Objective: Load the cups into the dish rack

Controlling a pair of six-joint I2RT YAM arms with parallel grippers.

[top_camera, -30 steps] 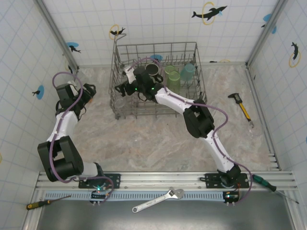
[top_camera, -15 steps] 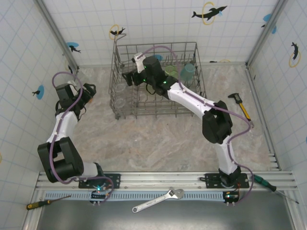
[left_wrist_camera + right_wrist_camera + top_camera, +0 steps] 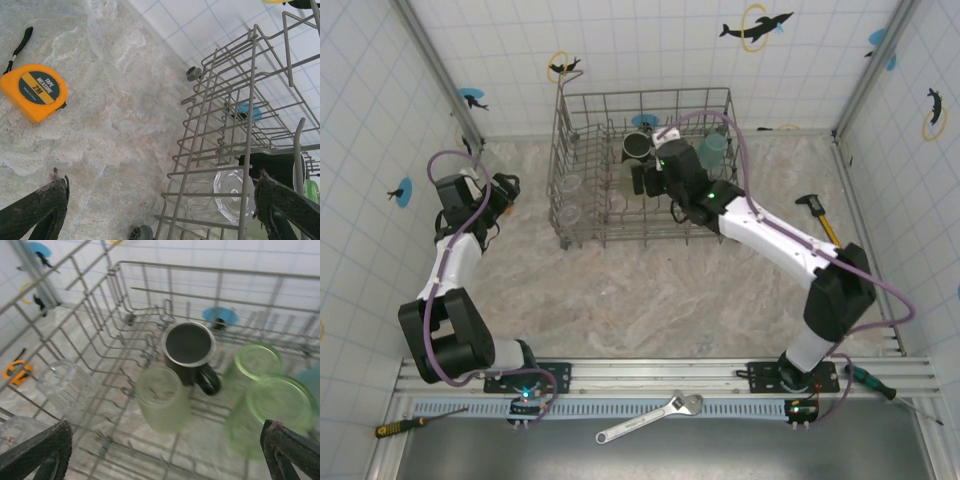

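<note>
The dish rack [image 3: 620, 238] holds one black handled mug [image 3: 189, 347], three light-green tumblers [image 3: 161, 397] [image 3: 255, 362] [image 3: 270, 410], one teal tumbler [image 3: 712, 150] toward the rack's right side, and two clear cups [image 3: 65, 382] [image 3: 15, 432] by its left wall (seven cups in all). The right gripper [image 3: 167, 452] hangs over the rack's middle, jaws spread wide, holding nothing. The left gripper [image 3: 162, 210], equally wide and empty, hovers just outside the rack's left wall, near one orange tape measure [image 3: 34, 92] on the table

1. Left arm [image 3: 448, 262]: white links, black joint housings, looping purple cable.
2. Right arm [image 3: 770, 240]: same white-and-black build, purple cable, small green light.
3. Left gripper [image 3: 160, 182] fingers [image 3: 35, 210]: black, rough-textured.
</note>
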